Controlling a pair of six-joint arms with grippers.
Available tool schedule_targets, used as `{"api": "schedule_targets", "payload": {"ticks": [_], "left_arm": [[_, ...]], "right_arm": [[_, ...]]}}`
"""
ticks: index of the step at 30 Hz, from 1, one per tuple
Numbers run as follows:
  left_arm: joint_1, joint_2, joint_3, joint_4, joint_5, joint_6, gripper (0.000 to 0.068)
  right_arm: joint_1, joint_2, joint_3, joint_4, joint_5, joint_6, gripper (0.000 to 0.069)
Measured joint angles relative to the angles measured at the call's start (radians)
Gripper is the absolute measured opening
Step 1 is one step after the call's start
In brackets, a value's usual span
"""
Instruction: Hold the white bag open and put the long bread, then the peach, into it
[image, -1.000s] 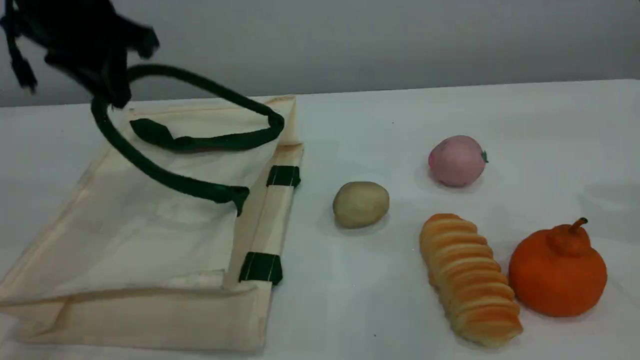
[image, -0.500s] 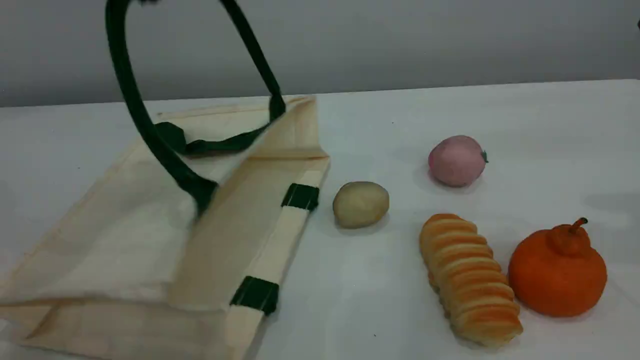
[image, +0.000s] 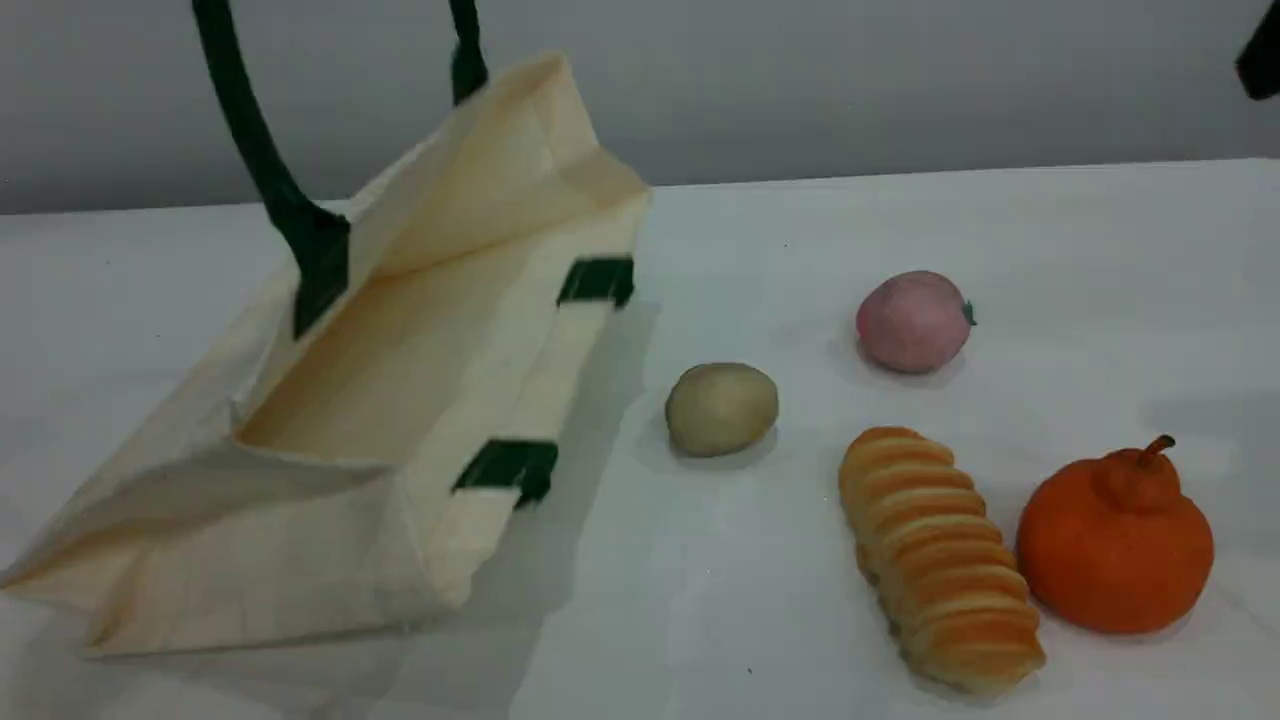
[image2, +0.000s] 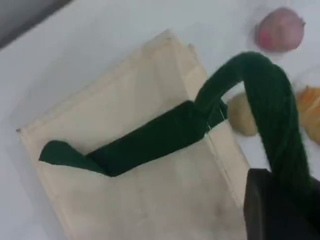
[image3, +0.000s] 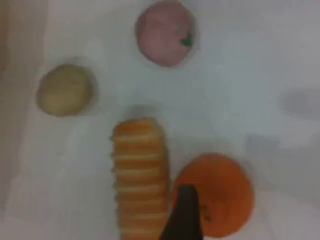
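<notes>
The large cream-white canvas tote bag (image: 250, 580) sits at the left of the white desk (image: 800, 220). Its lower wall slants above the desk and its upper wall is drawn up, so the mouth gapes toward the food on the right. I can see straight into the pale, bare inside: nothing is in it. Two green patches (image: 597, 280) mark the rim that hangs above the desk.

One dark green strap handle (image: 250, 130) runs taut out of the top of the scene view. In the left wrist view it disappears into the left end effector (image2: 287, 200), whose fingers are pressed together on the strap. So the holding-open part looks done, or nearly so.

Both foods are yet to go in. The long golden-orange ridged bread loaf (image: 940, 560) lies on the desk at the front right, well apart from the bag. The small round pale pink peach (image: 912, 320), with its green leaf stub, rests further back.

A beige potato-like lump (image: 722, 408) lies between the bag and the loaf. A knobbed orange citrus fruit (image: 1115, 545) sits just beside the loaf on its right.

The right end effector (image3: 184, 220) hangs above the loaf and the citrus, fingers spread and carrying nothing. By my reckoning the bread pick-up comes next.
</notes>
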Motion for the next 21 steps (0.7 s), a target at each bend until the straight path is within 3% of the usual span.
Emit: {"api": "schedule_targets", "payload": {"ticks": [5, 14, 21], "left_arm": [[0.000, -0.031, -0.002, -0.052, -0.001, 0.037, 0.0088], [0.000, -0.068, -0.004, -0.055, -0.001, 0.124, 0.0088], [0.000, -0.068, -0.004, 0.021, -0.004, 0.149, 0.0088]], "right_arm": [[0.091, 0.000, 0.000, -0.013, -0.018, -0.029, 0.0584], [0.231, 0.058, 0.000, -0.057, -0.029, -0.029, 0.0584], [0.312, 0.150, 0.000, -0.083, -0.044, -0.028, 0.0584]]}}
